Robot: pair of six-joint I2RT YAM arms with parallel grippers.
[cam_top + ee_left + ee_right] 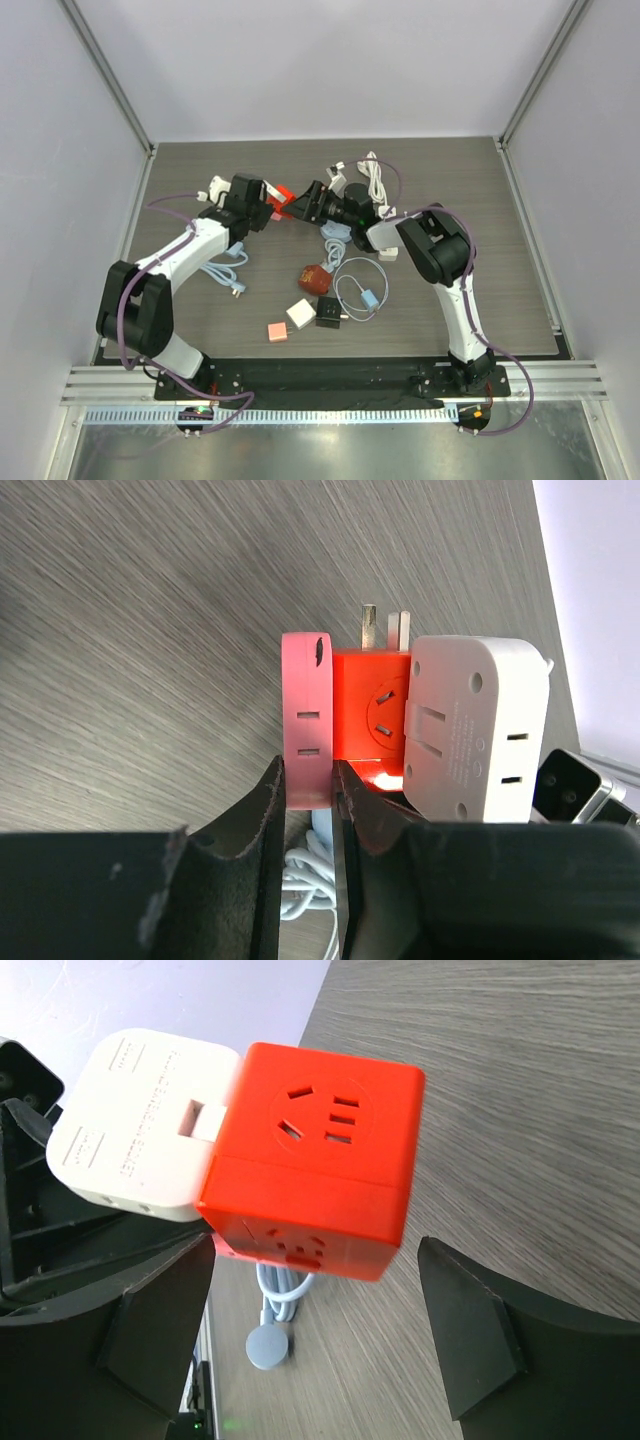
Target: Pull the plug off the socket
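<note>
A red cube socket [285, 199] is held off the table between the two arms. In the left wrist view a flat pink plug [307, 715] sits against one face of the red cube [368, 715], and a white adapter [478, 742] sits against the opposite face. My left gripper [308, 792] is shut on the pink plug's lower end. In the right wrist view the red cube [320, 1160] and the white adapter [140, 1130] hang just ahead of my right gripper [315, 1330], which is wide open and touches neither. The pink plug is mostly hidden there.
A white cable bundle [375, 180] lies at the back. A light blue cable [228, 265], a dark red object [313, 278], a white cube [301, 313], a black adapter [328, 313], a pink square [277, 331] and a coiled cable [360, 290] lie in front. A grey round charger [268, 1350] lies under the cube.
</note>
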